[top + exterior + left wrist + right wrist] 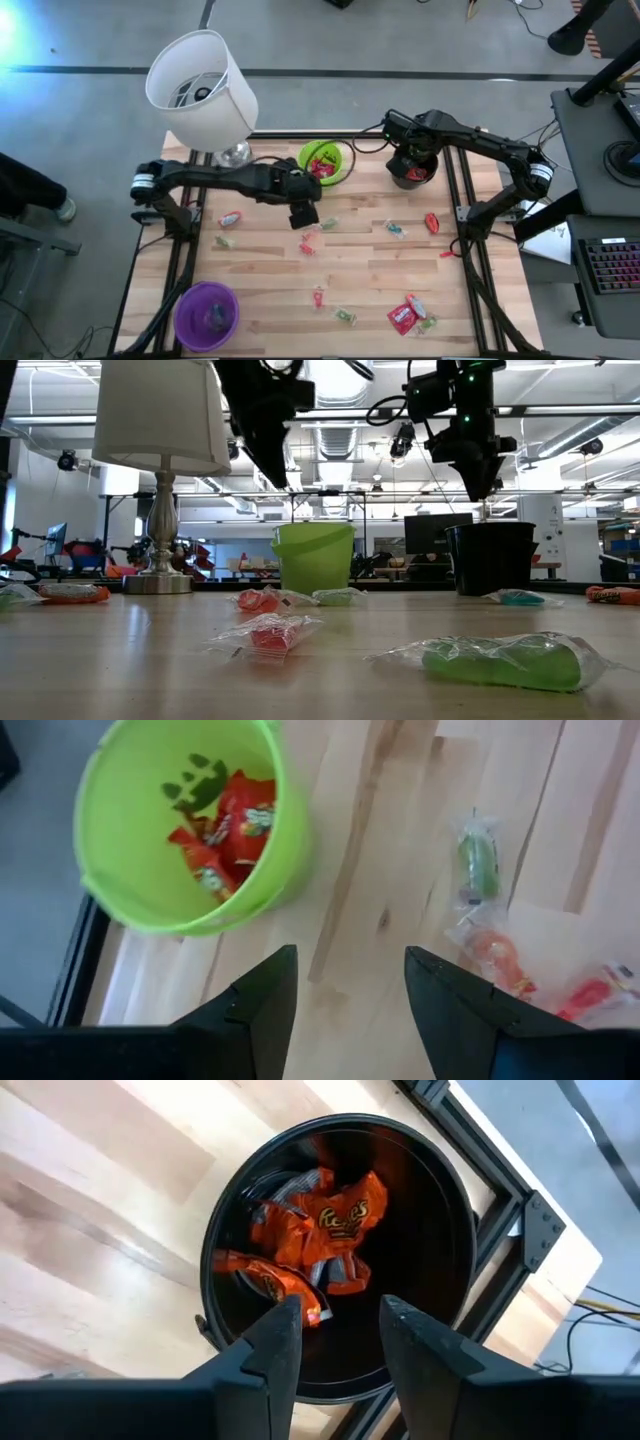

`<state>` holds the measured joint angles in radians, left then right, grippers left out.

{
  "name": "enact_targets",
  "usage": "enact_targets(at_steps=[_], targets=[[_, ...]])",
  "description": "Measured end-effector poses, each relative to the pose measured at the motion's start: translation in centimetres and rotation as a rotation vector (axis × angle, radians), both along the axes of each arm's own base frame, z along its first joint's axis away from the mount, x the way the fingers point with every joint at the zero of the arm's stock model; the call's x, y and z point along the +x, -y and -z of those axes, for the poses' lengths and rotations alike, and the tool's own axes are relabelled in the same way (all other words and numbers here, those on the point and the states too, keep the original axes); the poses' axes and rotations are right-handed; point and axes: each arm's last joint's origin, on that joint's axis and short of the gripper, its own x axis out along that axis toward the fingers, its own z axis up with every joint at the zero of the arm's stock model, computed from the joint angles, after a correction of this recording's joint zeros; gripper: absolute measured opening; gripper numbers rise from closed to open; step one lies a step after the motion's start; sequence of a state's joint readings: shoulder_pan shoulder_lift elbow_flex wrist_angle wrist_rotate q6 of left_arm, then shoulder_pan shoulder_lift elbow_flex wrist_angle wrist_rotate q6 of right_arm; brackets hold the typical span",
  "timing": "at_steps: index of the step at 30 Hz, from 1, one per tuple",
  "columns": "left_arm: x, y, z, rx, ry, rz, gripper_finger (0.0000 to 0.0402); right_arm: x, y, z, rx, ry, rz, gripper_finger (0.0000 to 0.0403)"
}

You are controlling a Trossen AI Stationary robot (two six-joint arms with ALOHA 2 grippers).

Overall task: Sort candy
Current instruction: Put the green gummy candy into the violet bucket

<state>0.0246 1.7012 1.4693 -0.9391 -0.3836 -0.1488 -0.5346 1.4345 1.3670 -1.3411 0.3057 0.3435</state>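
Observation:
Candy lies scattered on the wooden table [370,280]: a red packet [403,318], orange-red pieces [309,243] and green ones [345,316]. My left gripper [350,995] hangs open above the table just near of the green cup [180,820], which holds red packets [225,830]. A green sweet [478,860] and an orange-red one [495,952] lie on the wood beside its fingers. My right gripper [342,1335] stands open above the black cup [340,1250], with orange wrappers [335,1220] inside. Nothing is between either pair of fingers.
A white-shaded lamp [203,90] stands at the far left corner, close behind my left arm. A purple cup [207,313] sits at the near left. Black frame rails [478,290] run along the table's sides. The middle of the table has open wood between sweets.

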Motion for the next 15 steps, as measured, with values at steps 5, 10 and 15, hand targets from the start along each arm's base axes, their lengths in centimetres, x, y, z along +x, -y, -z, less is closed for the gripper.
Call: enact_targets(at_steps=[5,10,15], targets=[[1.8,0.0,1.9,0.012,-0.016,0.038,0.0168,0.2,-0.6,-0.1,0.029,0.024,-0.026,0.0130],[3.2,0.1,3.1,-0.042,-0.018,0.169,0.0168,0.4,-1.2,-0.3,0.040,0.038,-0.047,0.0130],[4.2,0.1,4.3,-0.116,-0.010,0.271,0.0168,0.5,-1.3,-0.3,0.036,0.046,-0.054,0.0130]])
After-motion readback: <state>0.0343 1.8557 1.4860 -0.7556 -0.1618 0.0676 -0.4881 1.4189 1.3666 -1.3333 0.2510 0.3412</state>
